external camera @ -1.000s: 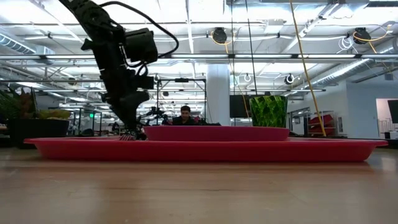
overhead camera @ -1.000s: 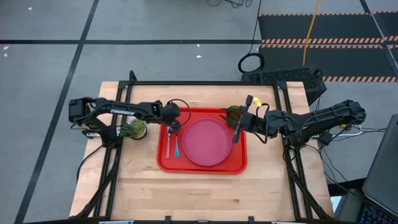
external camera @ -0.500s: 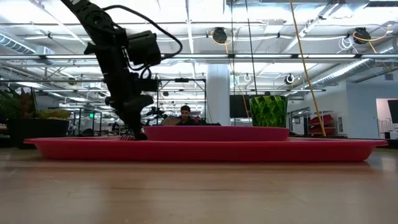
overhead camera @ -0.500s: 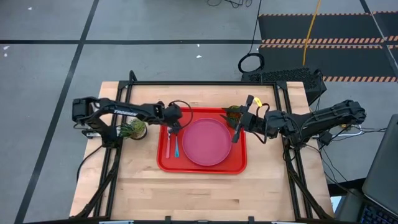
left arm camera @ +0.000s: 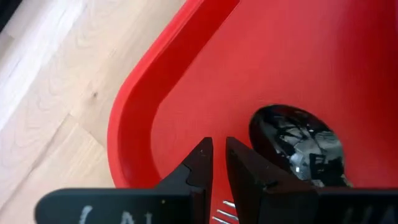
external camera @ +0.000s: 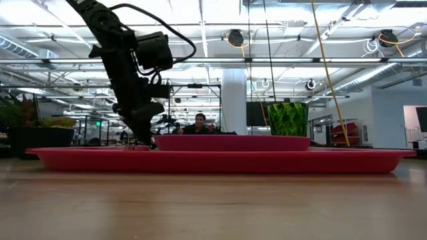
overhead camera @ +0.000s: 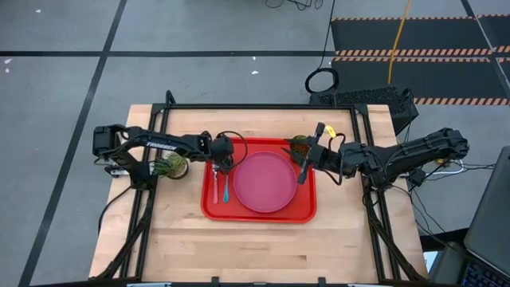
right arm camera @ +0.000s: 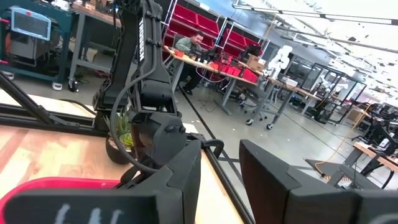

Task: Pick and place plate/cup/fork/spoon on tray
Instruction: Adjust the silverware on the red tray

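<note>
Apparently the fork (overhead camera: pixel 215 185) is already down: the left gripper's (left arm camera: pixel 217 163) fingers (left arm camera: pixel 200 163) are nearly closed above its tines, beside the spoon (left arm camera: pixel 298 144) on the tray (overhead camera: pixel 263 214). Next: lift clear. The right gripper's (right arm camera: pixel 219 167) fingers are slightly parted.

Robotics lab: workbenches (right arm camera: pixel 236 71), red parts bins (right arm camera: pixel 202 22), ceiling lights (external camera: pixel 320 17).

I count one red tray (overhead camera: pixel 260 214) on my table, and on it one pink plate (overhead camera: pixel 265 182), one fork (overhead camera: pixel 215 186), one spoon (overhead camera: pixel 226 188) and one green cup (external camera: pixel 287 119). One small potted plant (overhead camera: pixel 171 165) stands on the wood off the tray. I have two arms, each ending in one two-finger gripper: my left gripper (overhead camera: pixel 221 164) and my right gripper (overhead camera: pixel 302 173). One person (external camera: pixel 199 123) sits in the room behind
</note>
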Action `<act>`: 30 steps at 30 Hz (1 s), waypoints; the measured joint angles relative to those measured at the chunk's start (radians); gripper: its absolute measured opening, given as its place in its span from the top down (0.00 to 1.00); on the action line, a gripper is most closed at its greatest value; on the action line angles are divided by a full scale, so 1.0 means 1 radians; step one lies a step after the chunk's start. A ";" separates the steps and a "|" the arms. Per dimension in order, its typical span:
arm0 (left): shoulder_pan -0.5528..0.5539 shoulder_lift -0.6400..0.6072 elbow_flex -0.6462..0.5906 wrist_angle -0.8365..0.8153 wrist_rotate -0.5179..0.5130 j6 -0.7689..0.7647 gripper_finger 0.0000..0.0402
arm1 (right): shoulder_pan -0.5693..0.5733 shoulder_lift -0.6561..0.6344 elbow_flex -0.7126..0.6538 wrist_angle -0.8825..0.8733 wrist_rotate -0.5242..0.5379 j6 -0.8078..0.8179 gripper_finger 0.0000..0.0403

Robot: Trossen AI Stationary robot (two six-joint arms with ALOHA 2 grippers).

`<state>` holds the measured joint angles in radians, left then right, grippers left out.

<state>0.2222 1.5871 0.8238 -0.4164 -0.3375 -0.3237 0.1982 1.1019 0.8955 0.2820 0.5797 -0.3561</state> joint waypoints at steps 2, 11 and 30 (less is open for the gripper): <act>0.001 0.000 0.000 0.001 -0.004 0.002 0.88 | 0.000 0.000 0.000 0.000 0.000 0.000 0.74; 0.018 0.000 0.000 0.077 -0.056 0.084 0.88 | 0.000 0.000 0.000 0.001 0.000 0.000 0.74; 0.029 0.000 0.000 0.110 0.082 0.293 0.88 | 0.000 0.000 0.000 0.001 0.000 -0.005 0.74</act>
<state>0.2511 1.5871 0.8242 -0.3066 -0.2554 -0.0308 0.1982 1.1019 0.8955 0.2832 0.5800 -0.3607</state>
